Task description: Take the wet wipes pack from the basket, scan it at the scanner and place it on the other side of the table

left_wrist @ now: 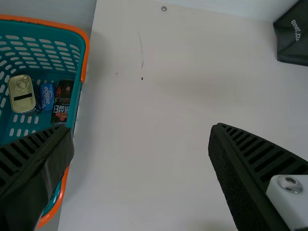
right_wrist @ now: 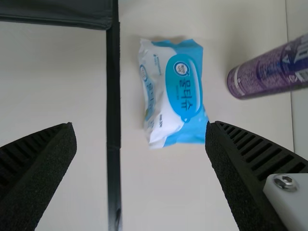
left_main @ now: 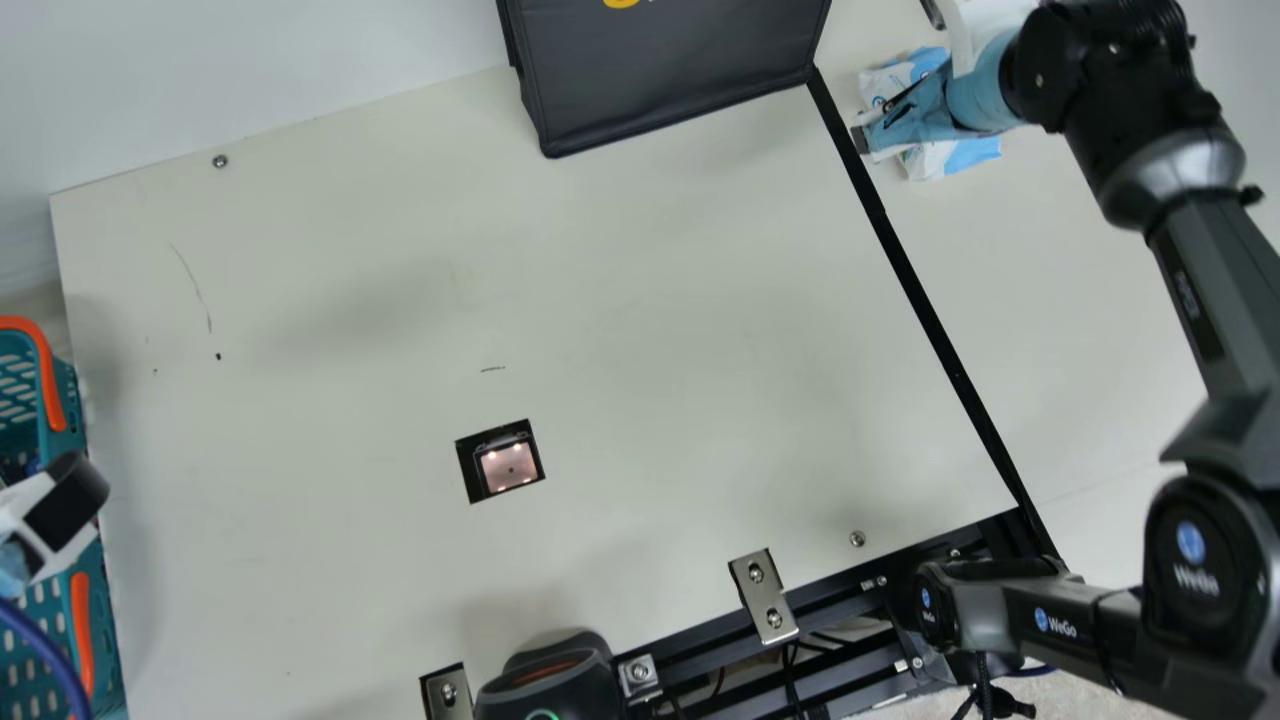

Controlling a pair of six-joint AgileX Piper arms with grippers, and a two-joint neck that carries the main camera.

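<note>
Blue-and-white wet wipes pack (right_wrist: 184,96) lies below the right gripper (left_main: 866,138), fingers apart; left gripper (left_main: 75,495) likewise spread

I log my right gripper (left_main: 866,138) over the wet wipes pack (left_main: 955,158), right of the black strip (left_main: 939,325); my left gripper (left_main: 72,498) is at the teal basket (left_main: 35,622). The scanner window (left_main: 508,467) glows pink.

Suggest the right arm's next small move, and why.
Probably lift the right gripper straight up and back it off, staying open. The wipes pack lies flat past the black strip, on the side away from the basket, and the fingers stand wide apart without gripping it. Rising first should avoid brushing the purple can.
</note>
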